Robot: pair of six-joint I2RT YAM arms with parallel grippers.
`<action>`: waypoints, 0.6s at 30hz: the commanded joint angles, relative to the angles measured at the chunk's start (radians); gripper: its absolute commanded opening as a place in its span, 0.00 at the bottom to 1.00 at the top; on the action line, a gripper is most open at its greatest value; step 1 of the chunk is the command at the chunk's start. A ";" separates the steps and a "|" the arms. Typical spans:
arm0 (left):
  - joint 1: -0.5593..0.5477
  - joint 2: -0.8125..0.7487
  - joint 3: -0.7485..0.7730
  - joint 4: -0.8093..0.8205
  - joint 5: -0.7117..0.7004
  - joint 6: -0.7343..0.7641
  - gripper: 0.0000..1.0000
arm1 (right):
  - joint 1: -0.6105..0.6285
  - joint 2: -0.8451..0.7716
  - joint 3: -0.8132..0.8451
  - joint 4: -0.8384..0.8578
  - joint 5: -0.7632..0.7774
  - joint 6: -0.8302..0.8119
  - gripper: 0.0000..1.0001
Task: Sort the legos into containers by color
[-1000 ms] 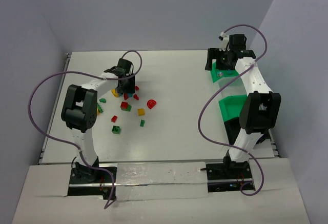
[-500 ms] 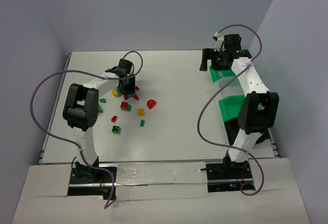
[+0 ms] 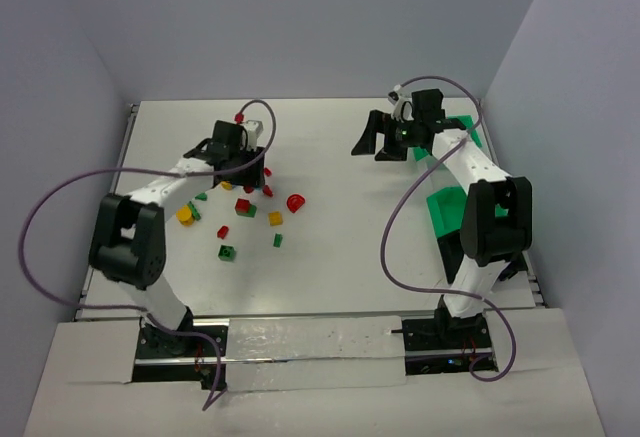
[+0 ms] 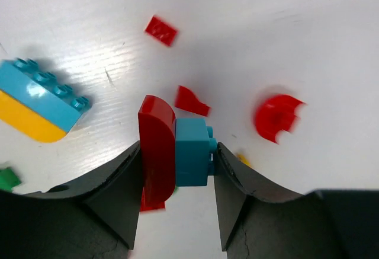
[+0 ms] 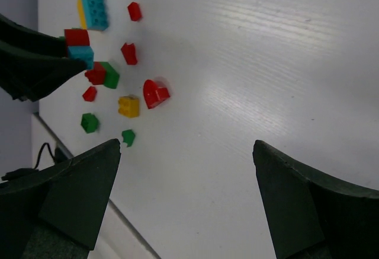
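Left end effector [image 4: 177,159] higher, around legos [image 4: 190,152]

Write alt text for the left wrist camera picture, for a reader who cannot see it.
The left gripper pinches a red curved brick pressed against a teal brick between its black fingers. On the white table beyond lie a teal-and-yellow brick, a round red piece, a flat red tile and a red wedge.

- The left arm [image 3: 160,182] reaches forward over the table, and the left gripper [image 4: 177,149] is closed, pinching two joined legos [image 4: 157,152] between its fingers.
- The right arm [image 3: 478,172] stretches forward and bends inward, and the right gripper [image 5: 186,146] has its jaws spread wide.
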 commanded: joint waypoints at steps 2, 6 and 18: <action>-0.018 -0.327 -0.090 0.193 0.238 0.236 0.26 | 0.051 -0.124 -0.049 0.195 -0.163 0.148 1.00; -0.031 -0.480 -0.155 0.188 0.347 0.365 0.29 | 0.117 -0.148 -0.057 0.269 -0.211 0.204 1.00; -0.206 -0.664 -0.262 0.343 0.246 0.342 0.29 | 0.311 -0.229 -0.061 0.335 -0.142 0.254 1.00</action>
